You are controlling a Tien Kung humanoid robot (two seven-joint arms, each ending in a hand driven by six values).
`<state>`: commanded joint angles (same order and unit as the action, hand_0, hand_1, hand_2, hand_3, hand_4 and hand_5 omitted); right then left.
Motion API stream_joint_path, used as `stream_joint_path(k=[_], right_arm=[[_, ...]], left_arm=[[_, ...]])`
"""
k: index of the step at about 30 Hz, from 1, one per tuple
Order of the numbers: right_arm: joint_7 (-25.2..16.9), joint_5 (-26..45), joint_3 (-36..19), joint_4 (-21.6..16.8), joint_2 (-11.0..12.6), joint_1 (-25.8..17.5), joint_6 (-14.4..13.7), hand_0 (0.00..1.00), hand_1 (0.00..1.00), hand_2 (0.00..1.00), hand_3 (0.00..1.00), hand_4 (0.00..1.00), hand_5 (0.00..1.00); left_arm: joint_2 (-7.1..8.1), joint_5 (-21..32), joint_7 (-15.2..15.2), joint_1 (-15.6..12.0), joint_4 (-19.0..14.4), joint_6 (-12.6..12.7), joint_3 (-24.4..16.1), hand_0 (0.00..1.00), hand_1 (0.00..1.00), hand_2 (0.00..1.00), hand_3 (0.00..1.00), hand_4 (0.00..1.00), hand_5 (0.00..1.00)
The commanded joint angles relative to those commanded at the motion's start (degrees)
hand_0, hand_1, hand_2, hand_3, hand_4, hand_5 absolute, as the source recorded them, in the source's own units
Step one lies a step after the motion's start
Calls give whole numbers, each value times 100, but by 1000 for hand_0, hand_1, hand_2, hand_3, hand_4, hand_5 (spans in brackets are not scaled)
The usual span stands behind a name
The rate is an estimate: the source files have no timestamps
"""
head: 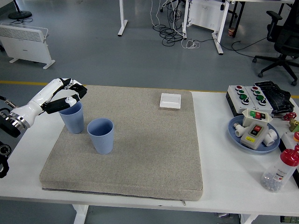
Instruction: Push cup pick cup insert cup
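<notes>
The left robot hand [65, 95] hovers released over the far cup [72, 116]; the second cup [101, 135] stands just in front.

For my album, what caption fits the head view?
Robot's left hand hovers over one blue cup beside another on a grey mat.

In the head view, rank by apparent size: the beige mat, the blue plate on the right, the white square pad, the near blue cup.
1. Beige mat, by far largest.
2. Blue plate.
3. Near blue cup.
4. White square pad, though it lies farther away, so cup versus pad is unsure.
</notes>
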<state>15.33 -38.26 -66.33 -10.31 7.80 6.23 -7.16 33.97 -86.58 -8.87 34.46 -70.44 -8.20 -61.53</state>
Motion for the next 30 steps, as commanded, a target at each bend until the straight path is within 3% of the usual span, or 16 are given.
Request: stream_joint_path(k=[5,6,7,14,23,24,29,30], right_arm=[[0,25,18,0,11,14,-1,724,648,644,575,120,466],[0,27,20,0,12,15,-1,724,647,645,575,120,466],[-2,39,24,0,14,20,-2,724,647,645,575,120,466],[-3,79,43,0,22,35,-7,724,647,645,575,120,466],[-2,77,42,0,27,26,-13,724,647,645,575,120,466],[-2,77,40,0,27,24,-14,724,647,645,575,120,465],[0,55,30,0,26,25,-13,724,647,645,575,120,465],[-1,56,30,0,26,23,-13,724,646,644,575,120,465]], left_arm=[[108,-395,545,589,86,-268,920,998,957,998,979,986,605],[114,-417,579,636,95,-283,1030,998,980,998,998,998,513],[119,-446,637,736,124,-317,1178,998,980,998,998,998,513],[4,-533,1066,1319,346,-632,2087,998,986,998,998,998,480],[-179,-584,1378,1533,597,-808,2578,998,977,998,998,990,426],[-192,-593,1397,1541,614,-814,2601,998,959,998,998,894,260],[-240,-759,1479,1575,721,-807,2651,998,959,998,998,894,260],[-241,-840,1492,1575,721,-814,2643,695,833,983,892,678,20]])
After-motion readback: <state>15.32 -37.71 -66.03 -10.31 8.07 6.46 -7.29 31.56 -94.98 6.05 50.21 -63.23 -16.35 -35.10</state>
